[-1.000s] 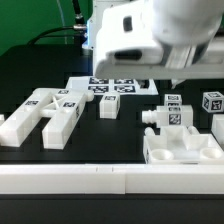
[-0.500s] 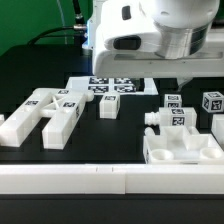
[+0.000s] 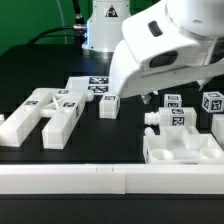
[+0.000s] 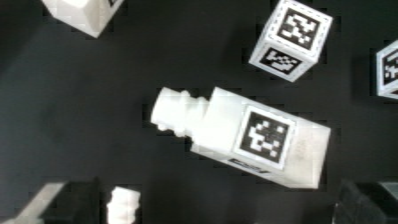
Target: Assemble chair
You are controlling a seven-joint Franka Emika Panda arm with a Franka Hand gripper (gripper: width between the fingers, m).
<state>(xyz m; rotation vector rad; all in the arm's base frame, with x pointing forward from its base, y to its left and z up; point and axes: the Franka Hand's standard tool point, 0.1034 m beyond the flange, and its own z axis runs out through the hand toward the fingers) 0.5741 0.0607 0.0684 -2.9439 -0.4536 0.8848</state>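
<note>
The chair lies in loose matte white tagged pieces. A peg-ended block (image 3: 169, 117) (image 4: 249, 135) rests on the black table, just behind the slotted seat block (image 3: 181, 147). Small cubes (image 3: 211, 101) (image 4: 294, 40) stand behind it, and another small piece (image 3: 110, 105) sits mid-table. Long bars (image 3: 42, 113) lie at the exterior view's left. My gripper (image 3: 152, 97) (image 4: 217, 208) hangs tilted above the peg-ended block. It is open, its dark fingers (image 4: 71, 200) set wide apart with nothing between them.
The marker board (image 3: 108, 85) lies flat at the back, partly hidden by my arm. A white rail (image 3: 100, 178) runs along the table's front edge. A white robot base (image 3: 106, 25) stands at the back of the table.
My jaws have spread wide apart. The arm's white body has tilted and swung toward the exterior view's right. The chair pieces have stayed in place, except the peg-ended block, which has shifted slightly to the right.
</note>
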